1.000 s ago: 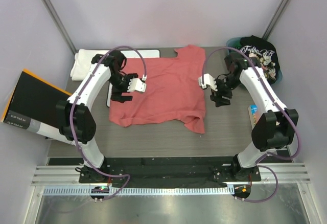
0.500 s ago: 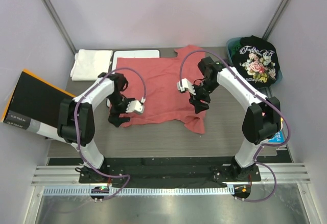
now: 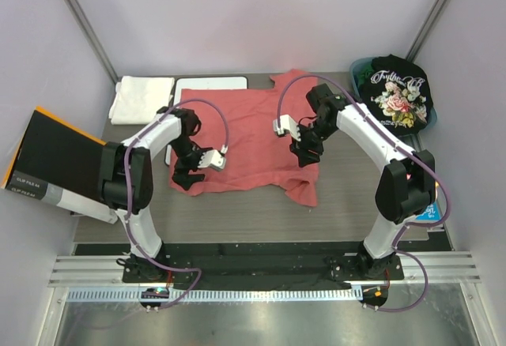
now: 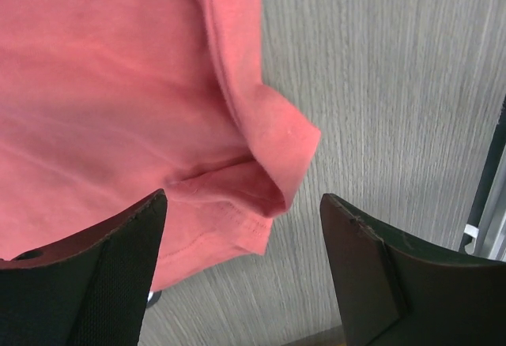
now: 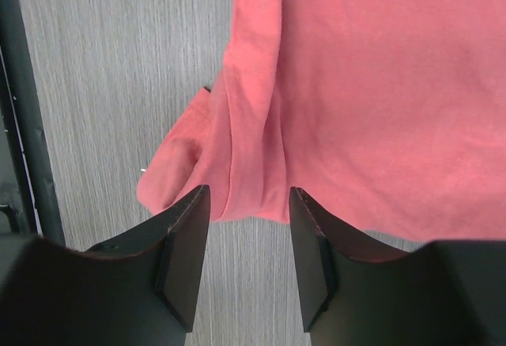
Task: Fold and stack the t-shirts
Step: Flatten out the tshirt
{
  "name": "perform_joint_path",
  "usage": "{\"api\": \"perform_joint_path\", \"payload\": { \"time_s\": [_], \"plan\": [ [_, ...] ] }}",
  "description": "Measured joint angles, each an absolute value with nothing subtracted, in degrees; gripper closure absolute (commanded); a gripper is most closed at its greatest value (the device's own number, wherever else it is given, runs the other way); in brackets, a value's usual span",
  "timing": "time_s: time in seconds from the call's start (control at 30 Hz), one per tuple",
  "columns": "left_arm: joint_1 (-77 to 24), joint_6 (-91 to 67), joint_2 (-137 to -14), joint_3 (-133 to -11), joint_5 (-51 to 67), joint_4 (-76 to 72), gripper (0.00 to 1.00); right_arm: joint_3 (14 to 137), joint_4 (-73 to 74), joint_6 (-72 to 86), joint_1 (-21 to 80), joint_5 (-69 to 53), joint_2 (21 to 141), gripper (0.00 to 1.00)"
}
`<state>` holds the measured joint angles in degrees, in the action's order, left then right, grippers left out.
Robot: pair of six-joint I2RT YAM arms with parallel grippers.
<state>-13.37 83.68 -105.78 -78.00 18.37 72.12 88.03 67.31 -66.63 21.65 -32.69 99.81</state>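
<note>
Early in the job - looks like the grab-the-edges step, just before the first fold.

Grey table (image 3: pixel 348 204), bare along the near edge and down the right side, so plenty of room there to pull cloth. Salmon-red t-shirt (image 3: pixel 253 125) spread out in the middle, mostly flat, reaching up to the far edge, not folded yet. Black flat box (image 3: pixel 55 160) with an orange edge, hanging off the left edge. Whiteboard (image 3: pixel 209 84) by the far edge, partly under the red cloth. Black t-shirt with flowers (image 3: pixel 399 93) heaped on a teal tub (image 3: pixel 360 68) at the far right corner. White folded t-shirt (image 3: pixel 142 97) at the far left corner - probably the start of the stack.

Left gripper (image 3: pixel 185 176) over the near left corner of the red shirt. Fingers (image 4: pixel 95 275) spread wide, holding nothing, with a small turned-over cloth corner (image 4: pixel 277 164) right between them. Right gripper (image 3: pixel 307 152) over the right edge of the shirt. Fingers (image 5: pixel 182 259) parted less wide, also holding nothing, above a rumpled fold (image 5: pixel 198 172).

Next, most likely: go down, pinch both spots together, lift a little, and fold across. Best to catch all the bunched layers and to keep clear of the whiteboard on the left.
</note>
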Motion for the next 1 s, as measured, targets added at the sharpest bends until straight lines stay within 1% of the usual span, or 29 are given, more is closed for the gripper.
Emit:
{"api": "perform_joint_path", "payload": {
  "time_s": [0.2,0.37,0.53,0.67,0.77,0.8,0.83,0.9,0.97,1.0],
  "plan": [
    [-13.34,88.62,-109.27,-79.57,18.48,74.7,0.2,87.83,66.37,-65.47,21.65,-31.88,99.63,0.57],
    [-13.28,92.07,-111.24,-80.99,17.74,75.16,0.22,87.83,65.6,-64.45,21.65,-31.09,99.61,0.63],
    [-13.06,94.72,-113.03,-81.87,16.05,75.5,0.24,87.85,64.84,-63.59,21.65,-30.15,99.63,0.65],
    [-12.73,96.51,-113.36,-82.19,15.03,75.59,0.26,87.85,64.64,-63.44,21.65,-29.19,99.61,0.69],
    [-12.6,97.45,-113.36,-82.54,14.76,75.55,0.3,87.85,64.4,-63.37,21.65,-28.75,99.63,0.73],
    [-12.6,97.91,-113.36,-82.54,14.55,75.61,0.34,87.9,64.27,-63.24,21.65,-28.6,99.63,0.74],
    [-12.62,98.15,-113.36,-82.54,14.46,75.59,0.36,87.96,64.23,-63.2,21.65,-28.53,99.63,0.76],
    [-12.6,98.48,-113.36,-82.54,14.33,75.61,0.41,88.14,64.18,-63.05,21.65,-28.38,99.63,0.78],
    [-12.6,99.2,-113.36,-82.54,14.22,75.61,0.43,88.58,64.12,-62.96,21.65,-28.21,99.63,0.81],
    [-12.6,99.44,-113.36,-82.54,14.13,75.64,0.46,88.84,64.03,-62.96,21.65,-28.14,99.63,0.82]
  ]
}}
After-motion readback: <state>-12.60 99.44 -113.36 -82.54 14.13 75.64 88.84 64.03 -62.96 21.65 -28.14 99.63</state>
